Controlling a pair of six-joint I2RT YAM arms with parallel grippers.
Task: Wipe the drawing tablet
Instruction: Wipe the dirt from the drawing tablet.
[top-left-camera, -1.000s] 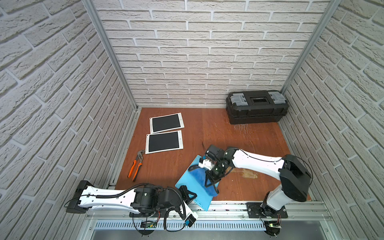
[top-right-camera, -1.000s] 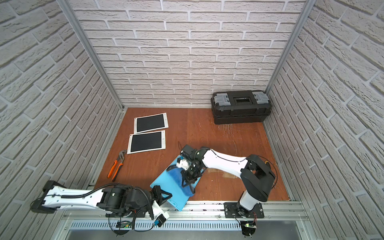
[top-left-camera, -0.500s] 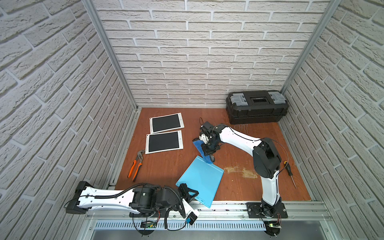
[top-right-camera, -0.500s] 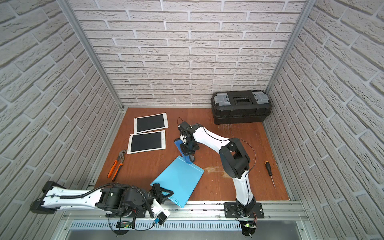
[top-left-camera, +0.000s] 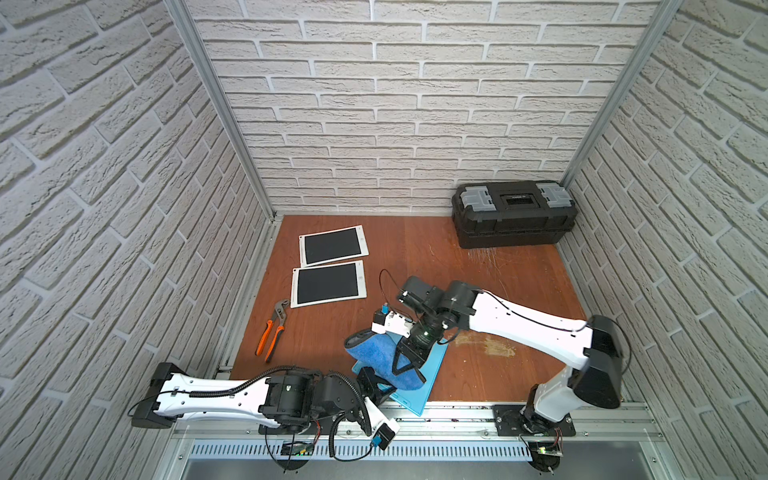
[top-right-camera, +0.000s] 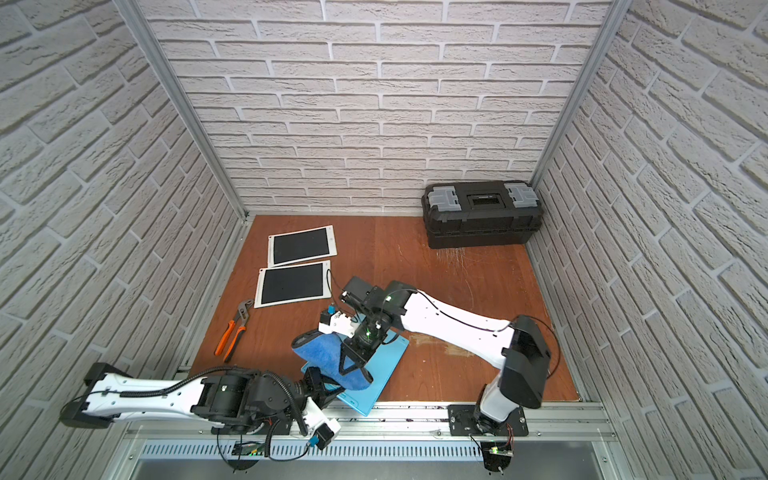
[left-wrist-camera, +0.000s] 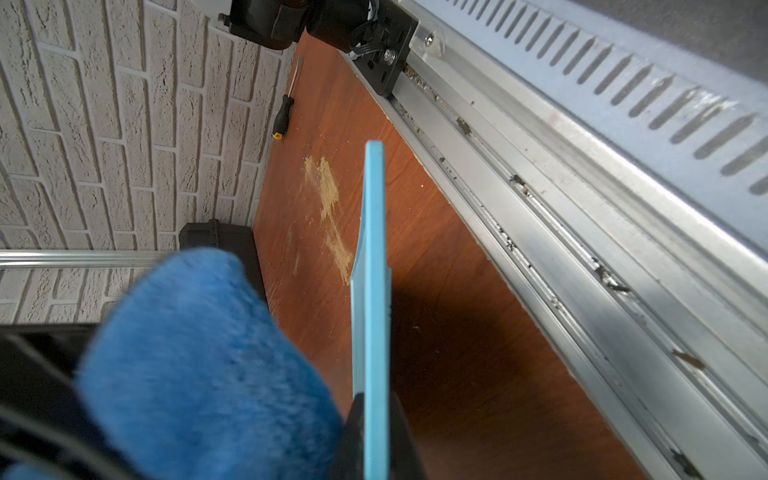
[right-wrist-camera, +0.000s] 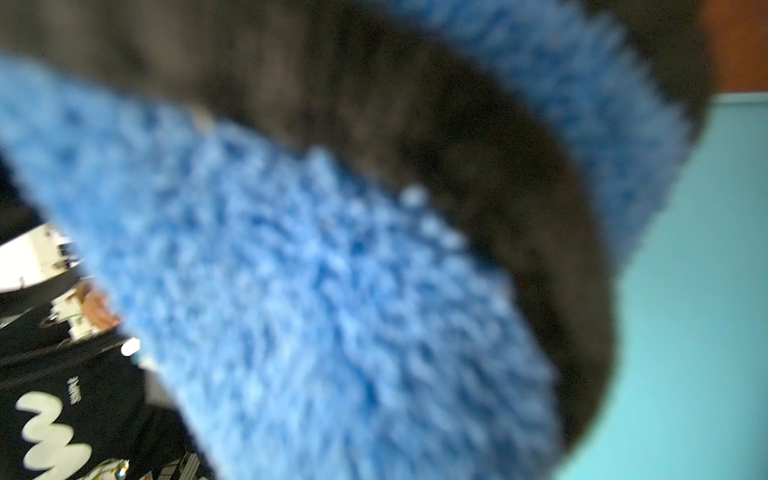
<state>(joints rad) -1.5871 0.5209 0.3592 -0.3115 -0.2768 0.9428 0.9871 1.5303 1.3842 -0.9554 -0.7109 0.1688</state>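
Observation:
The light blue drawing tablet (top-left-camera: 432, 368) (top-right-camera: 386, 368) lies at the table's front edge, seen in both top views. My left gripper (top-left-camera: 376, 384) (top-right-camera: 322, 384) is shut on its near left edge. In the left wrist view the tablet (left-wrist-camera: 374, 270) shows edge-on, with the left gripper (left-wrist-camera: 374, 436) pinching it from both sides. My right gripper (top-left-camera: 409, 368) (top-right-camera: 353, 368) is shut on a fluffy blue cloth (top-left-camera: 372, 353) (top-right-camera: 318, 349) that is in the air above the tablet's left part. The cloth (right-wrist-camera: 311, 291) fills the right wrist view and hides the fingers; the tablet (right-wrist-camera: 706, 291) shows beside it.
Two white-framed tablets with black screens (top-left-camera: 332, 245) (top-left-camera: 328, 284) lie at the back left. Orange-handled pliers (top-left-camera: 272, 328) lie at the left edge. A black toolbox (top-left-camera: 513, 214) stands in the back right corner. A screwdriver (left-wrist-camera: 284, 112) lies by the right wall.
Half a second ago my right gripper held the cloth beyond the tablet's far corner; it has come back toward the front, in the air over the tablet. The left arm has not moved.

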